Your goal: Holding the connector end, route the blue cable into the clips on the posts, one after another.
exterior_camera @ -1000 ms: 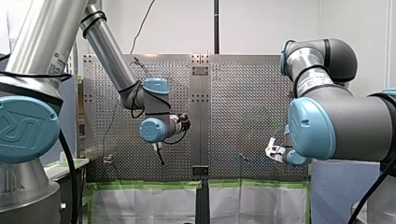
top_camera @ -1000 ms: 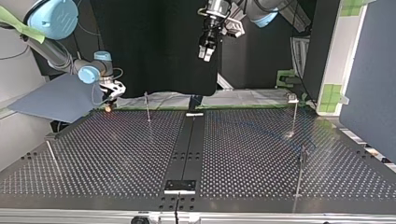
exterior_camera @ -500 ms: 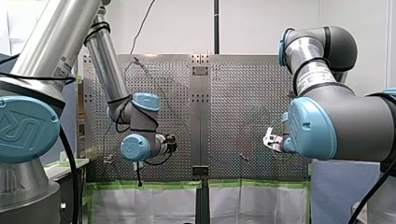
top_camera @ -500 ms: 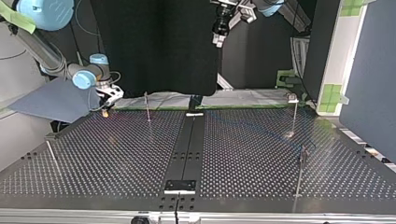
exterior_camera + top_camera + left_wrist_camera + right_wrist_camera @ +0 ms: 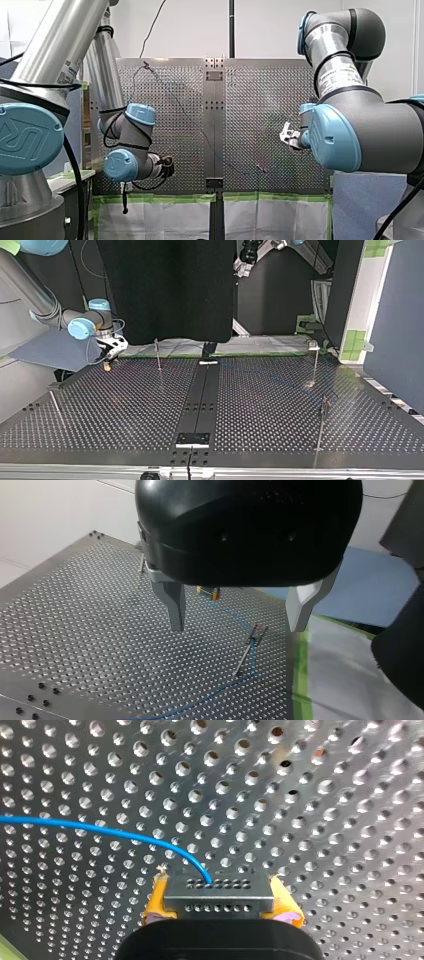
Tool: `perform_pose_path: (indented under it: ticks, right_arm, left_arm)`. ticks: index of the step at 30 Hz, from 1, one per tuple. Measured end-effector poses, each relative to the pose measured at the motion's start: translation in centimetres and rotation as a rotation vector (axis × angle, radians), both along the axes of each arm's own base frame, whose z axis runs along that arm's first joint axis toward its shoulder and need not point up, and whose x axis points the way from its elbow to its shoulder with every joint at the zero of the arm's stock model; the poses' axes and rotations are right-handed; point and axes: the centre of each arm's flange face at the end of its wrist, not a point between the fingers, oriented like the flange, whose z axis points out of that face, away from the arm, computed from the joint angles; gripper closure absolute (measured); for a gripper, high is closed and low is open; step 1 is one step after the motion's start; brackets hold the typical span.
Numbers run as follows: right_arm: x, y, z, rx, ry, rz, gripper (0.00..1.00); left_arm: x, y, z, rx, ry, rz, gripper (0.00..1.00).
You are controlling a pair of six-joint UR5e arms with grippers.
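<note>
My right gripper is shut on the grey connector with its yellow pads; the blue cable curves away from it over the perforated plate. In the top view this gripper hovers low at the table's far left corner. My left gripper stands open and holds nothing, high above the table. Ahead of it a thin post carries the blue cable in its clip. In the front view my left gripper hangs at the lower left.
Thin posts stand on the table in the top view: one at the far left of centre, one at far right, one at near right, one leaning at near left. A black centre strip splits the plate.
My left arm has pulled back, down and left in the front view, almost out of the top view's top edge. My right gripper has shifted slightly left in the top view, still gripping the connector.
</note>
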Motion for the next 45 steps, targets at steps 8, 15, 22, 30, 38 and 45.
perform_pose_path:
  ticks: [8, 15, 22, 30, 38, 45]
  right_arm:
    - [0.7, 1.6, 2.8, 0.006, -0.004, 0.016, 1.00]
    - [3.1, 3.8, 4.9, -0.023, -0.036, 0.048, 1.00]
    - [3.8, 4.2, 7.6, -0.083, -0.053, 0.064, 1.00]
    - [3.9, 4.2, 8.0, -0.090, -0.054, 0.065, 1.00]
    - [3.9, 4.2, 8.0, -0.090, -0.054, 0.065, 1.00]
    - [3.9, 4.2, 8.0, -0.090, -0.054, 0.065, 1.00]
  left_arm:
    - [-0.6, 0.6, -0.2, 0.022, 0.009, -0.003, 0.00]
    - [-0.7, 0.5, -0.2, 0.035, 0.006, -0.012, 0.00]
    - [-0.7, 0.3, -0.3, 0.032, 0.009, -0.037, 0.00]
    - [-0.7, 0.2, -0.3, 0.032, 0.010, -0.041, 0.00]
    - [-0.7, 0.2, -0.3, 0.032, 0.010, -0.041, 0.00]
    - [-0.7, 0.2, -0.3, 0.032, 0.010, -0.041, 0.00]
